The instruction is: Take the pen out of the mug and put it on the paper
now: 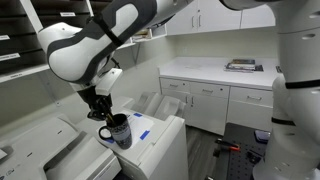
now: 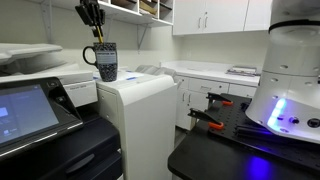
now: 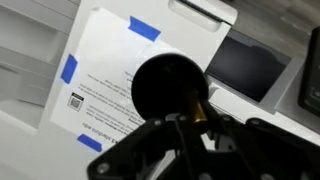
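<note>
The claw (image 2: 92,21) hovers over the glossy navy-black mug (image 2: 105,61), its grip impossible to tell, so the thin pen (image 2: 97,38) should be drawn straight up past the rim before crossing to the white blue-taped paper (image 3: 110,72).

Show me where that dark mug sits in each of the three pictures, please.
Exterior view: the mug stands lower left of centre, on a white machine.
Exterior view: the mug is upper left, on that machine's top.
Wrist view: the mug is the dark round shape mid-picture, seen from above.
Shared landmark: the gripper, close over the mug in all three.
</note>
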